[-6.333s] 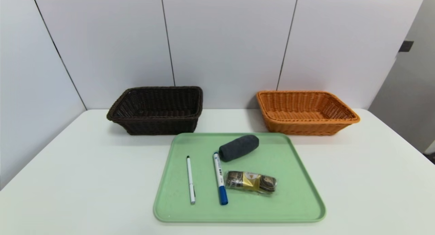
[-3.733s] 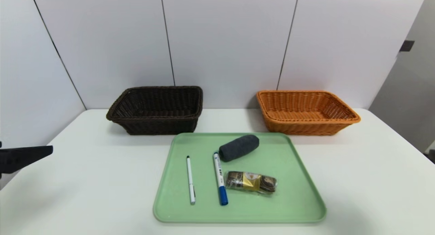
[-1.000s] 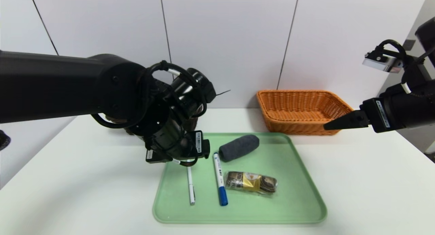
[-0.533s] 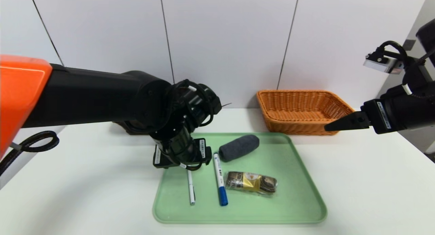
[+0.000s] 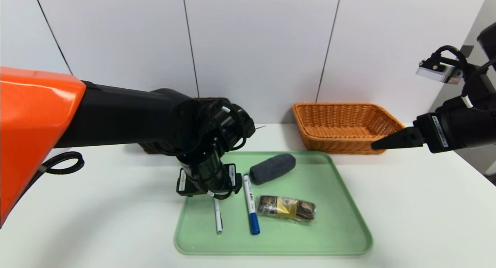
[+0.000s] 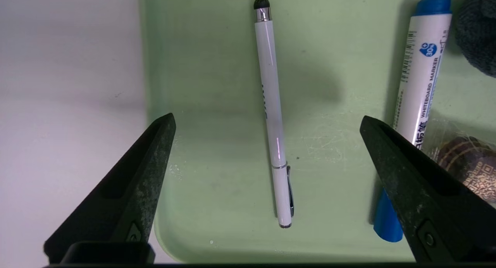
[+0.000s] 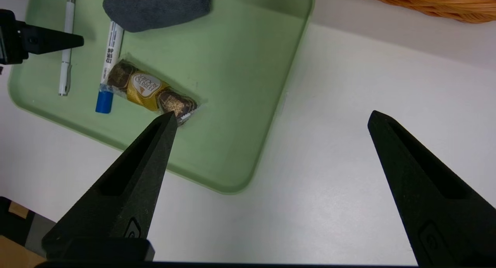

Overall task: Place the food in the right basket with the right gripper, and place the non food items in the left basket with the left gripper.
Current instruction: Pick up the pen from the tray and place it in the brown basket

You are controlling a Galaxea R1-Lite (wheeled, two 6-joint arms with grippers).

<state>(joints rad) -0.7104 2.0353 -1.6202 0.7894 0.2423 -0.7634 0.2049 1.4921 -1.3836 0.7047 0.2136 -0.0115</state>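
Nearest the robot, a smooth pale-green tray (image 5: 341,221) lay on the white worktop (image 5: 426,206), carrying a slim white stylus pen (image 6: 273,116), a blue-capped whiteboard marker (image 5: 250,204), a crinkly clear pack of chocolates (image 5: 286,207) and, farther back, a soft dark-grey fabric roll (image 5: 272,168). The left gripper (image 6: 267,122) hung directly over the pen, fingers spread wide to either side, holding nothing. This looked like the approach to the first non-food pick; lowering and closing across the thin barrel seemed next. The right gripper (image 7: 271,118) waited wide open and empty above the worktop beside the tray. Beyond stood a woven orange basket (image 5: 348,127) and a dark basket (image 5: 149,147), mostly hidden.
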